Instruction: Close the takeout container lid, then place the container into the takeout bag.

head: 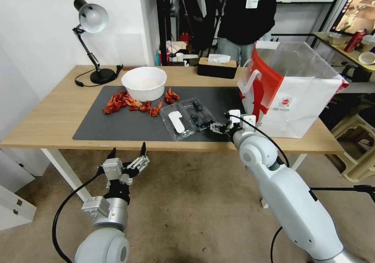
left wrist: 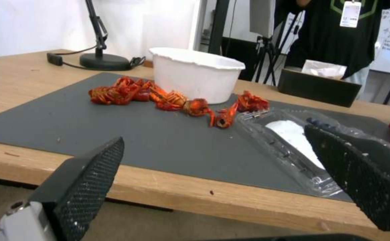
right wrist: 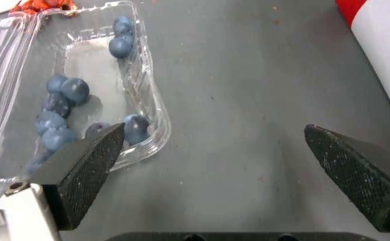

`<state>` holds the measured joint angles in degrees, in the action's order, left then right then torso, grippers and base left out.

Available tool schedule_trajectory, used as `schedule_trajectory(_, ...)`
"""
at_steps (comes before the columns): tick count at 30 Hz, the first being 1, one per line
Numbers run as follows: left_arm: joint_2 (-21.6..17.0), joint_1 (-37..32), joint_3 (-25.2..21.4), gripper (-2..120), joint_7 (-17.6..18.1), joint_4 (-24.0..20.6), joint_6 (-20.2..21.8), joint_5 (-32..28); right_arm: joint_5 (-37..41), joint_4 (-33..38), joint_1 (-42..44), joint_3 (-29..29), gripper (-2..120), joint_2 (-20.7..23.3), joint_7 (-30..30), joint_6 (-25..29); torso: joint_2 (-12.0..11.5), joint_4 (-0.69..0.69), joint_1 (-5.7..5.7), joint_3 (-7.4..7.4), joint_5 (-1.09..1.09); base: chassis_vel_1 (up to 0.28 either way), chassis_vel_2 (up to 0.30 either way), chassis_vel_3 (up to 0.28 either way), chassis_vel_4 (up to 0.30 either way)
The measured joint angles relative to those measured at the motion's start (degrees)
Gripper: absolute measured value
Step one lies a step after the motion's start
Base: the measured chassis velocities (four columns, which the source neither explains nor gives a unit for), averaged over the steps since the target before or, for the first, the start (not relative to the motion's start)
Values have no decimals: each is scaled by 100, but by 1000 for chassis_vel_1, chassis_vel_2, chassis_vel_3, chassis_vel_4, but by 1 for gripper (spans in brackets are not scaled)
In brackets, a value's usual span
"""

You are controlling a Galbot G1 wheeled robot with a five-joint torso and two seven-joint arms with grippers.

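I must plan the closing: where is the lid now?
In the head view the lid lies open on the dark mat, left of the berry half, near the table's front edge.

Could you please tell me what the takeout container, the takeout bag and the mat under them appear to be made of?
The takeout container looks like thin clear glossy plastic: the blueberries show through and its rim glints. The takeout bag seems matte white and red paper, creased at the folds, with a translucent, probably plastic, liner at its mouth. The mat is dark grey and matte, perhaps rubber or felt; that stays uncertain.
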<state>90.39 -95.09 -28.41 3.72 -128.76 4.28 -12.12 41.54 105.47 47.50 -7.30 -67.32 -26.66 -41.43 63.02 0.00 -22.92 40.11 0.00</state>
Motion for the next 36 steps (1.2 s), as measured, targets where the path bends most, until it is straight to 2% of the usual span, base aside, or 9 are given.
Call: schedule_trajectory(36,4,-11,14,100,21,40,-85,-4,83,239,208,-48,100,-80,0,-50,1,0,0,0,0,0,0,0,0)
